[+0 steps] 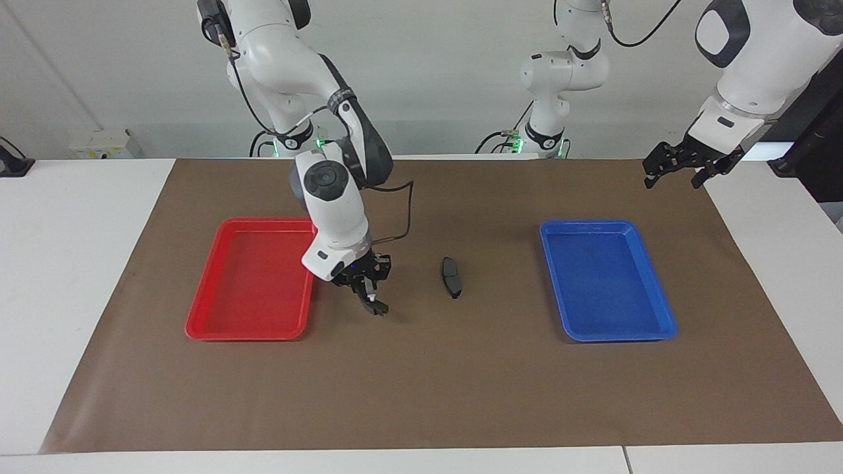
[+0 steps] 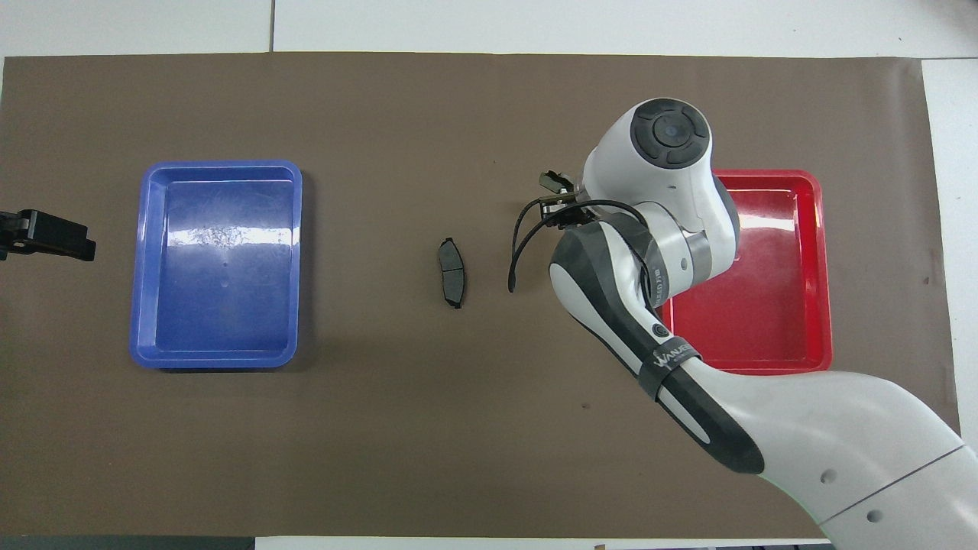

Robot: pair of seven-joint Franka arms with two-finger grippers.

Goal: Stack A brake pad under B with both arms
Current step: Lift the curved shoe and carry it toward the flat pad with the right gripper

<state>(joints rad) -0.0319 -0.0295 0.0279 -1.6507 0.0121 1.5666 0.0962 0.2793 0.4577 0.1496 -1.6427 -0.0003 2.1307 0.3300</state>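
The A brake pad [image 1: 451, 276] [image 2: 452, 273], small, flat and dark grey, lies on the brown mat at mid-table between the two trays. My right gripper [image 1: 363, 284] is shut on B [image 1: 374, 305], a black piece with a silver spot that hangs slanting down from the fingers. It is over the mat, between the red tray and the pad and apart from both. In the overhead view the wrist hides most of this gripper, and only one end of B [image 2: 552, 182] sticks out. My left gripper [image 1: 681, 168] [image 2: 46, 235] waits open, raised at its own end of the table beside the blue tray.
A red tray [image 1: 197, 322] [image 2: 821, 267] holds nothing toward the right arm's end. A blue tray [image 1: 658, 309] [image 2: 221, 168] holds nothing toward the left arm's end. Two smaller white arms [image 1: 560, 72] stand at the robots' edge of the table.
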